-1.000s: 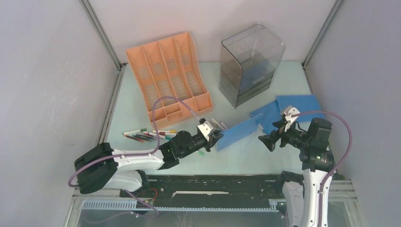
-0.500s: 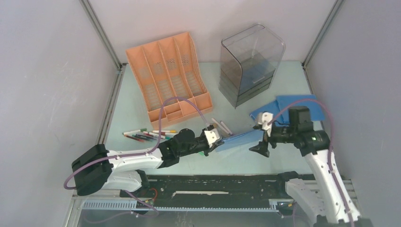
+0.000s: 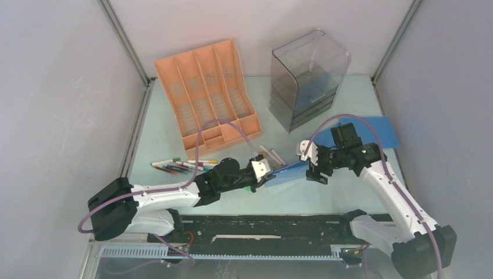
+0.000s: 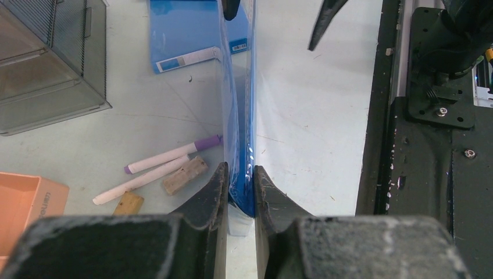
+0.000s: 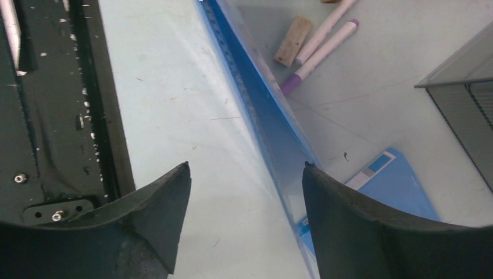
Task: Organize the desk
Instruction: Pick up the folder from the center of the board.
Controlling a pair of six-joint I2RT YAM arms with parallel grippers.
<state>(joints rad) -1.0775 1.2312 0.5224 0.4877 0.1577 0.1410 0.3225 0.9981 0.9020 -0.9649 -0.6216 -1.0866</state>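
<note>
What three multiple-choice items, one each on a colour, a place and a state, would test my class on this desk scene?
1. The rack is: A green; B black; C orange.
2. The markers lie: A in the rack; B on the desk, in front of the rack; C at the desk's far right corner.
3. The left fingers are: A shut on the upright folder; B open wide; C shut on a marker.

Answers:
1 C: its walls show orange from above.
2 B: they lie flat on the pale top just in front of the rack.
3 A: the left wrist view shows both fingers pressed against the folder's edge.
</note>
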